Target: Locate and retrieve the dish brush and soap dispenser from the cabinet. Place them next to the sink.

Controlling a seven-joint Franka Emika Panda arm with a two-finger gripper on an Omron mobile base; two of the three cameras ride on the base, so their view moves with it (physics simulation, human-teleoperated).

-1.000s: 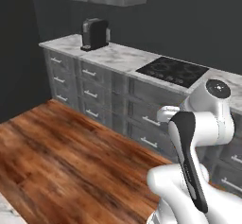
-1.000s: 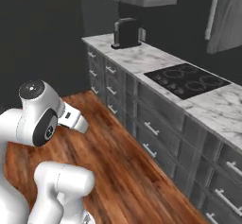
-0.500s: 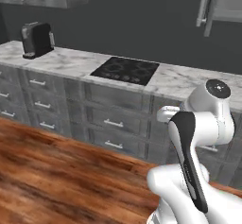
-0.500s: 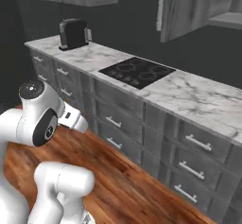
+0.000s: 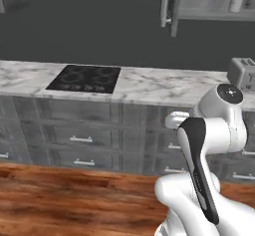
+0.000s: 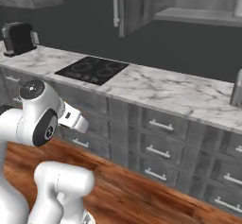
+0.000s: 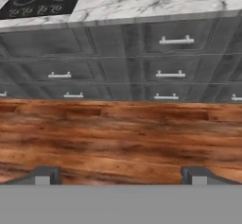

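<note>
Up on the open shelf of the cabinet (image 5: 214, 1), at the far right, I can see the soap dispenser (image 5: 236, 1) standing upright, with the door swung out to its left. Down low, my gripper (image 7: 120, 176) points at the wood floor (image 7: 118, 133) in front of the grey drawers (image 7: 142, 62), its jaws spread wide and holding nothing. Between them, the black stovetop (image 5: 85, 78) sits in the marble counter (image 5: 159, 85).

The white arm (image 6: 40, 124) rises at lower left over the wood floor (image 6: 142, 194). A marble counter (image 6: 160, 88) carries a black stovetop (image 6: 92, 69) and a dark toaster (image 6: 18, 38). Above, the cabinet (image 6: 198, 15) stands open, its door (image 6: 134, 5) swung out beside a pale bar handle (image 6: 115, 3).
</note>
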